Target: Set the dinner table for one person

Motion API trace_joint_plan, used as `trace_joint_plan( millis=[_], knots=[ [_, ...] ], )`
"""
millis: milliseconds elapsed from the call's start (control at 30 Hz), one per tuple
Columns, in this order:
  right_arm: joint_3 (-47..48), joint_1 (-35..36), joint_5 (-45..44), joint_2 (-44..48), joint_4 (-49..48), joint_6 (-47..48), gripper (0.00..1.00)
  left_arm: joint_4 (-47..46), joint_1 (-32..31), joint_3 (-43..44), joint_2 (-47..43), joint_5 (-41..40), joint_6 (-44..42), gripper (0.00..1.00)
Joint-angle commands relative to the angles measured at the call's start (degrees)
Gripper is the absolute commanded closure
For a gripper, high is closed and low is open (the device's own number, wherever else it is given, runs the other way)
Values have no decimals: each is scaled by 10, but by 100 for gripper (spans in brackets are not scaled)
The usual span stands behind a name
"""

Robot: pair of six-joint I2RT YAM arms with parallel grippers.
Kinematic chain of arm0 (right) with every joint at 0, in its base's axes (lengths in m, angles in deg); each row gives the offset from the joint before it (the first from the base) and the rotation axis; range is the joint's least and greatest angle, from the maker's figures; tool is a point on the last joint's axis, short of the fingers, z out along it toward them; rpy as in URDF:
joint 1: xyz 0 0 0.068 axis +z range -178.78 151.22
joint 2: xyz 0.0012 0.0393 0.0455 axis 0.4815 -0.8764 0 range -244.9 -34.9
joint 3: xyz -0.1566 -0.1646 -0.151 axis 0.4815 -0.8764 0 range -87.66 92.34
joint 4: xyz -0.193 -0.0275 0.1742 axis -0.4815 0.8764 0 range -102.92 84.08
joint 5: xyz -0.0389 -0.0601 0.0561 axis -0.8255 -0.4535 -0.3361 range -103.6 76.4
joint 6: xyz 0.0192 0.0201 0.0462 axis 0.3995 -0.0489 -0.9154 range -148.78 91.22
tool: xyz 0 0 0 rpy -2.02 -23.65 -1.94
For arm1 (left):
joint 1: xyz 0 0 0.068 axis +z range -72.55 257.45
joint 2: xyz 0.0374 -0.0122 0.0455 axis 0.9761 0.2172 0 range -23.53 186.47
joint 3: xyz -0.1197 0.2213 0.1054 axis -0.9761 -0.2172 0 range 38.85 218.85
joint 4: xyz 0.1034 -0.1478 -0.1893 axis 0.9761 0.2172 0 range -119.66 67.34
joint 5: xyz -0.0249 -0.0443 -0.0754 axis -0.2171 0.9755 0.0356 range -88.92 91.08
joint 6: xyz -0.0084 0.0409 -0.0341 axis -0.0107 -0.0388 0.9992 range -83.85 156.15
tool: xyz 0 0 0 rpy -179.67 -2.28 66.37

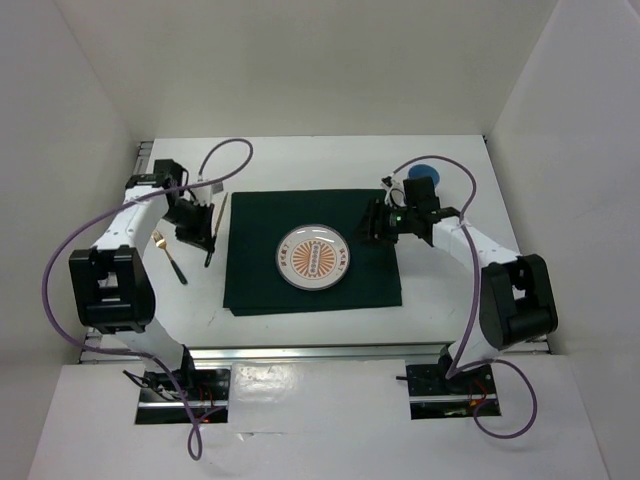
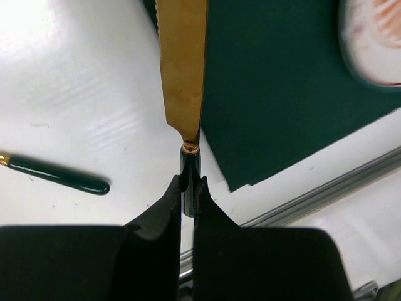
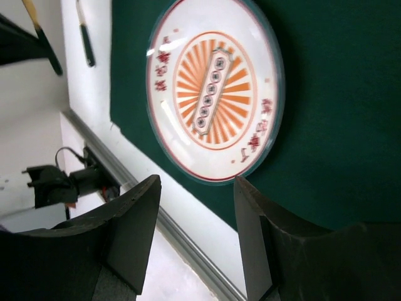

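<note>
The dinner table (image 1: 445, 290) is a white top with a dark green cloth (image 1: 250, 270) at its middle. A white plate with an orange sunburst (image 1: 314, 257) lies on the cloth. My left gripper (image 1: 207, 243) is shut on the dark handle of a gold-bladed knife (image 1: 219, 214) just left of the cloth; the left wrist view shows the blade (image 2: 183, 69) pointing away from the fingers (image 2: 164, 207). A gold fork with a dark handle (image 1: 170, 256) lies on the table left of it. My right gripper (image 1: 376, 224) hangs open and empty over the cloth's right side, near the plate (image 3: 213, 88).
A blue round object (image 1: 426, 172) sits at the back right, partly behind the right arm. An aluminium rail (image 1: 320, 352) runs along the near edge and also shows in the right wrist view (image 3: 144, 207). White walls enclose the table on three sides.
</note>
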Motion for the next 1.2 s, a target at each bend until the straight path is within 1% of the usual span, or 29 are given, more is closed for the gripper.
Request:
trace_joint_plan(
  millis=[0, 33, 67, 133, 167, 200, 233, 267, 300, 367, 400, 467, 500, 533, 567, 600, 633, 700, 733, 800, 933, 1000, 1067, 1167],
  knots=[
    [25, 22, 36, 39, -23, 23, 42, 39, -2, 50, -40, 104, 1, 100],
    [31, 34, 30, 46, -30, 23, 42, 39, -2, 63, -46, 130, 1, 100],
    [47, 63, 24, 46, -30, 29, 44, 44, -2, 90, -46, 188, 1, 100],
    [69, 97, 11, 46, -43, 36, 44, 44, -2, 116, -46, 256, 6, 100],
    [90, 128, 10, 46, -58, 36, 44, 44, -14, 145, -46, 288, 13, 100],
    [99, 144, 2, 46, -69, 36, 44, 44, -19, 159, -46, 340, 21, 100],
    [107, 158, -16, 51, -80, 36, 44, 44, -24, 169, -46, 359, 27, 100],
    [114, 183, -25, 58, -112, 28, 44, 35, -36, 186, -59, 379, 33, 100],
    [122, 195, -31, 58, -129, 21, 44, 29, -42, 186, -66, 418, 33, 100],
    [131, 228, -47, 63, -164, 21, 44, -3, -58, 186, -87, 450, 33, 100],
    [143, 238, -53, 64, -173, 21, 44, -17, -59, 181, -113, 491, 33, 100],
    [149, 256, -61, 64, -194, 15, 44, -63, -64, 157, -145, 539, 51, 100],
    [149, 271, -61, 64, -223, 10, 44, -130, -64, 122, -161, 582, 89, 100],
    [149, 280, -61, 64, -235, 10, 44, -173, -64, 103, -195, 598, 118, 100],
    [149, 288, -77, 64, -243, 10, 44, -216, -64, 83, -210, 610, 149, 100],
    [149, 294, -90, 64, -263, 5, 44, -285, -64, 54, -221, 621, 200, 100],
    [135, 300, -101, 72, -276, 5, 44, -300, -69, 47, -228, 643, 215, 100],
    [119, 300, -109, 83, -317, -5, 44, -288, -75, 57, -228, 663, 215, 100],
    [107, 300, -109, 88, -332, -13, 44, -235, -75, 65, -222, 653, 175, 100],
    [99, 300, -72, 88, -375, -29, 44, -206, -89, 73, -222, 636, 142, 100],
    [75, 305, -48, 99, -404, -42, 44, -223, -89, 62, -233, 628, 156, 100],
    [68, 305, -48, 107, -404, -42, 46, -223, -89, 62, -233, 623, 150, 100],
    [68, 311, -48, 115, -379, -25, 46, -223, -89, 68, -233, 616, 150, 100],
    [54, 311, -41, 129, -386, -25, 46, -244, -89, 68, -228, 622, 172, 100]
  ],
)
